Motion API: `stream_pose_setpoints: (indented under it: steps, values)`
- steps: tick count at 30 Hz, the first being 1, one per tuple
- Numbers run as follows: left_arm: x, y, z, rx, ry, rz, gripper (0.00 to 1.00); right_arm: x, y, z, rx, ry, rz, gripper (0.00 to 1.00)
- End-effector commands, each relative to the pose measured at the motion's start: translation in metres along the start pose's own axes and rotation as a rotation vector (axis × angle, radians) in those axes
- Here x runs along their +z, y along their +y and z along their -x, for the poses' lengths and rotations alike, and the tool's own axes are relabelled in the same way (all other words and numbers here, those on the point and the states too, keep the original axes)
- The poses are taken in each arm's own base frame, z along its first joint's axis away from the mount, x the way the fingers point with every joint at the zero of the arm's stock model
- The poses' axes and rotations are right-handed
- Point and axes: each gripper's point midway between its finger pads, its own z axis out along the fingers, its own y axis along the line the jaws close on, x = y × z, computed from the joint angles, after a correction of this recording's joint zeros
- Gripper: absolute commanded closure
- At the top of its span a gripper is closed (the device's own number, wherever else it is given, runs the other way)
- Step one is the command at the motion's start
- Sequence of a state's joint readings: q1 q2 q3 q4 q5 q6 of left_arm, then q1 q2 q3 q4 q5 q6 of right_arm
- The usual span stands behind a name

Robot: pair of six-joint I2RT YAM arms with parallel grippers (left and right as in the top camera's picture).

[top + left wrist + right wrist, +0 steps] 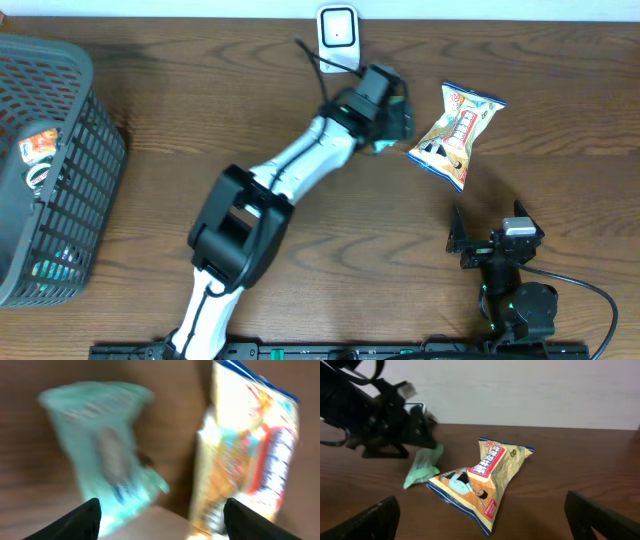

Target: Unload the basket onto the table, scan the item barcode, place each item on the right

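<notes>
Left end effector (162, 512) hangs fingers apart over the green packet (102, 455), lying loose on the surface (150, 120) just beside the snack bag (455, 135), near the scanner (337, 30). Right end effector (482, 510) sits spread wide. Likely between items: next, grip the snack bag and face its barcode to the scanner.

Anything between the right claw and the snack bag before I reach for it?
Nothing visible: only bare table between the open right claw and the snack bag. The green packet lies beside the bag, outside that path.
</notes>
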State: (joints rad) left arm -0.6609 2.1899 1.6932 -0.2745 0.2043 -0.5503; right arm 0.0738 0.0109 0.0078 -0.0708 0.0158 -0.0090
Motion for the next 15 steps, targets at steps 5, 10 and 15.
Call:
stream_pose_setpoints:
  steps: [5,10,15]
  values:
    - [-0.071,-0.024,0.057,0.077,-0.168,-0.038,0.22,0.0,-0.001,-0.001,-0.007,0.0,-0.007,0.01]
    - [-0.157,0.035,0.117,-0.006,-0.371,0.168,0.23,0.0,-0.001,-0.001,-0.007,0.0,-0.007,0.01]
    - [-0.168,0.101,0.119,-0.096,-0.326,0.287,0.28,0.0,-0.001,-0.001,-0.007,0.0,-0.007,0.01]
